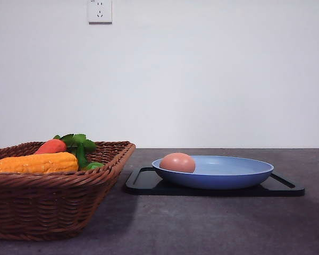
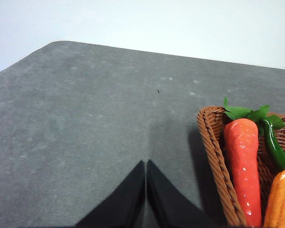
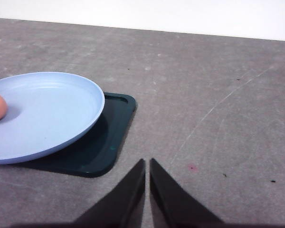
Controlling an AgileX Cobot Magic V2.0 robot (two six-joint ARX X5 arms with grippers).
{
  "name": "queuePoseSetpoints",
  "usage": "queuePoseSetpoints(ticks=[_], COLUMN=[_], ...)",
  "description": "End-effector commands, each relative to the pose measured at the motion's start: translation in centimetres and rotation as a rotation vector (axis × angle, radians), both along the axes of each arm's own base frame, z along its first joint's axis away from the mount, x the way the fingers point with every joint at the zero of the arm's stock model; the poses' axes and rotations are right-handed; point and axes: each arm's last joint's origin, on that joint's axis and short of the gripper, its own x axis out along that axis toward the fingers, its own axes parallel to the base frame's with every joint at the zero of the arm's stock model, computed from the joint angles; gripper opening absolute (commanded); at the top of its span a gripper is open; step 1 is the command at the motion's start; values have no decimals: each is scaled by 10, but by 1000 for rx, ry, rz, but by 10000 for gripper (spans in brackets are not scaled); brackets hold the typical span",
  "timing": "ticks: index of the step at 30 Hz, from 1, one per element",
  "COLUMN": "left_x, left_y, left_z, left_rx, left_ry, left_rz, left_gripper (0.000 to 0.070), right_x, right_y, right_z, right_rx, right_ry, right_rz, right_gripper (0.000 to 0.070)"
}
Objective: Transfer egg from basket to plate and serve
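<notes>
The brown basket [image 1: 53, 186] sits on the left of the gray table [image 1: 202, 228]. It holds a yellow corn cob [image 1: 34, 162] and a red carrot [image 1: 51, 146]. The left gripper [image 2: 146, 167] hangs over bare table beside the basket, its jaws pressed together with nothing between them. To the right, the egg [image 1: 177, 162] lies in the blue plate [image 1: 228, 175], near the plate's left edge. The plate rests on a black tray [image 1: 143, 183]. The right gripper [image 3: 147, 165] is over the table beside the tray, jaws closed and empty, well apart from the egg.
</notes>
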Motion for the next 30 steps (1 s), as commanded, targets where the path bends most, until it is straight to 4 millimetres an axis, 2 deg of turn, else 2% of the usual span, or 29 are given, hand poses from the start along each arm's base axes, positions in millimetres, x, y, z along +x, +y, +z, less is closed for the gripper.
queuePoseSetpoints(ticks=[1, 30], left_x=[1, 1], left_y=[0, 0], left_z=[-9, -9], left_rx=[17, 17], left_ry=[41, 41], left_rz=[-3, -3], left_gripper=[0, 0], right_x=[0, 0], right_y=[0, 0], right_z=[-1, -1], right_rx=[11, 11], right_ry=[-4, -3], right_rz=[0, 0], right_gripper=[0, 0])
